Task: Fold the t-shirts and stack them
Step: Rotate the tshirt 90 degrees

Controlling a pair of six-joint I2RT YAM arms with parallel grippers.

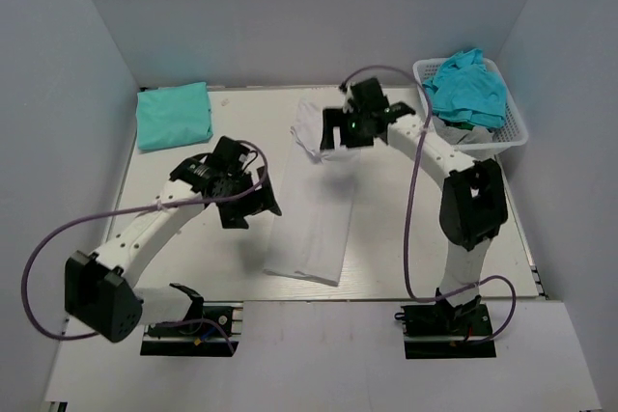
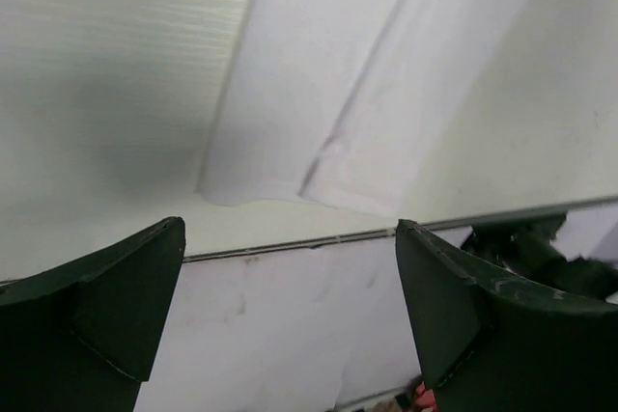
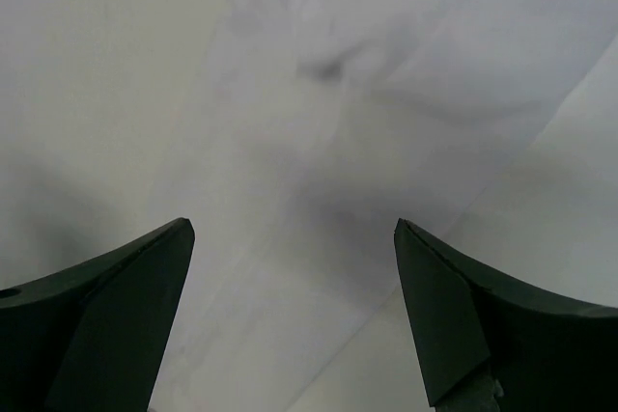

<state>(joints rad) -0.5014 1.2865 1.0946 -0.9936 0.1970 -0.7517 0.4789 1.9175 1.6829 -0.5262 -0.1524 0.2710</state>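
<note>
A white t-shirt point(image 1: 319, 209) lies folded into a long strip down the middle of the table. Its near end shows in the left wrist view point(image 2: 328, 123), and its cloth fills the right wrist view point(image 3: 328, 142). My left gripper point(image 1: 253, 202) is open and empty just left of the strip. My right gripper point(image 1: 340, 132) is open and empty above the strip's far end. A folded turquoise t-shirt point(image 1: 174, 114) lies at the far left. Crumpled turquoise t-shirts point(image 1: 468, 90) fill the basket.
A white lattice basket point(image 1: 517, 132) stands at the far right corner. The table's near edge point(image 2: 290, 246) runs just past the strip's near end. Grey walls close in the back and both sides.
</note>
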